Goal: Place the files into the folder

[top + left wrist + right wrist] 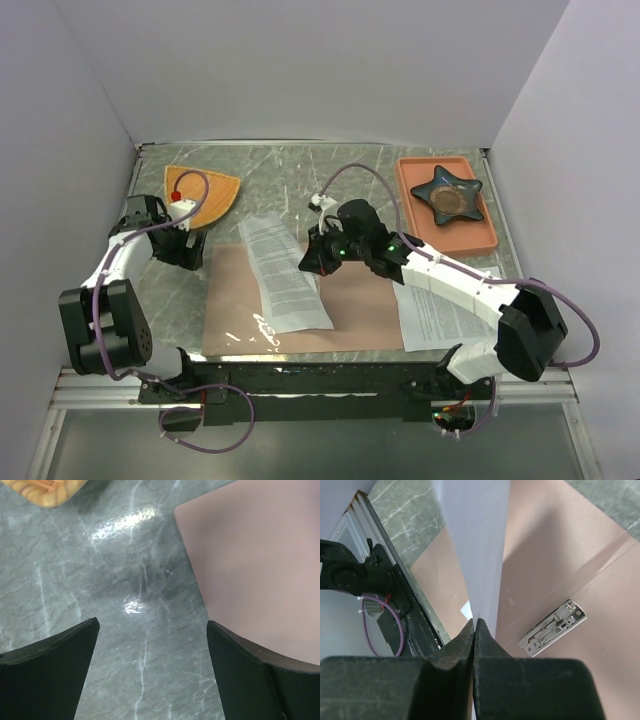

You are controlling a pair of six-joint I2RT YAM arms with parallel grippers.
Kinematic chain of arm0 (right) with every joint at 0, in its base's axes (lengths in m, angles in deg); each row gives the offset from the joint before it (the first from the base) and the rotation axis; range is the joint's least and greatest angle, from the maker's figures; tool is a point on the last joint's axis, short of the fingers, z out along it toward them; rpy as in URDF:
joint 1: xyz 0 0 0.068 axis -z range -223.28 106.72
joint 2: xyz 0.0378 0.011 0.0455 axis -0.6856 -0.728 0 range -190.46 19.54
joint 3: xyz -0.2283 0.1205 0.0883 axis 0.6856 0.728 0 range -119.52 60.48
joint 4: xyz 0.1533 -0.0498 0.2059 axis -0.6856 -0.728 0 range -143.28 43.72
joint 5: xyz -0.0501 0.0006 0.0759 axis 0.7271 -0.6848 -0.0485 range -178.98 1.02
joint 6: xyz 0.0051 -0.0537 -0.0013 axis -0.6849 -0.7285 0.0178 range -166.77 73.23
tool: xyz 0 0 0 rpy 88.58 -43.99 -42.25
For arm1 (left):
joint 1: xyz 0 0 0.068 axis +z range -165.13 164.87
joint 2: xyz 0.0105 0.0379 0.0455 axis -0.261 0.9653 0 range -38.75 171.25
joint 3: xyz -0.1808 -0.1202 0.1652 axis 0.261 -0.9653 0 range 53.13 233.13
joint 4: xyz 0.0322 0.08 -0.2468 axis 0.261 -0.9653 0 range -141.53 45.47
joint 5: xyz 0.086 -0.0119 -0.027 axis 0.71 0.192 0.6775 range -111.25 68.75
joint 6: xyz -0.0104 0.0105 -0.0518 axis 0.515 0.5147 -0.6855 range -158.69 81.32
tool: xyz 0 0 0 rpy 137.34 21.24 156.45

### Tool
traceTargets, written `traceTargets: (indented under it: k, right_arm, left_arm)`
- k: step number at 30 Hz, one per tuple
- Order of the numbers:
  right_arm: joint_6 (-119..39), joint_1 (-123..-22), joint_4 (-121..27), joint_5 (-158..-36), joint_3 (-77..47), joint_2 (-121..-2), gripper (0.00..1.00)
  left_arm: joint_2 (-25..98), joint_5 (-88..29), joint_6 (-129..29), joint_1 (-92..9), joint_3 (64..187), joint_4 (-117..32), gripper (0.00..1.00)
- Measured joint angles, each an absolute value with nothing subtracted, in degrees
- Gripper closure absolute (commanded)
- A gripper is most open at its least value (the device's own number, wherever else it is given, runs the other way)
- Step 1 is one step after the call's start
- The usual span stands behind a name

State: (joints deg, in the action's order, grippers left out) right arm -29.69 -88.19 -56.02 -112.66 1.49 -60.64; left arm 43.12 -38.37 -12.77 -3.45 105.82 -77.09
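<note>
The pinkish-brown folder (360, 300) lies open and flat at the table's near middle, with a metal clip (552, 627) on its inner face. One printed sheet of the files (285, 270) is held slanted above the folder. My right gripper (312, 262) is shut on that sheet's right edge, and in the right wrist view the white paper (477, 555) rises from between the closed fingertips of this gripper (475, 622). A second sheet (440, 315) lies right of the folder, under the right arm. My left gripper (190, 250) (152, 625) hangs open and empty over bare marble, just left of the folder's far left corner (260, 565).
An orange fan-shaped plate (205, 190) (45, 490) sits at the back left, close behind the left gripper. A salmon tray (480, 235) holding a dark star-shaped dish (447, 195) stands at the back right. White walls enclose three sides of the marble table (290, 180).
</note>
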Motion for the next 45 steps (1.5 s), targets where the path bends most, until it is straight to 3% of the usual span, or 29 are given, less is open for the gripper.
traceTargets:
  k: [25, 45]
  right_arm:
    - [-20.2, -89.9, -40.7, -108.7, 3.7, -69.8, 1.00]
    - [-15.3, -93.6, -35.5, -101.3, 7.4, -76.3, 1.00]
  left_arm:
    - [39.0, -36.3, -6.2, -1.6, 96.6, -76.9, 0.04]
    - [37.8, -36.4, -3.7, -1.5, 96.2, -78.1, 0.04]
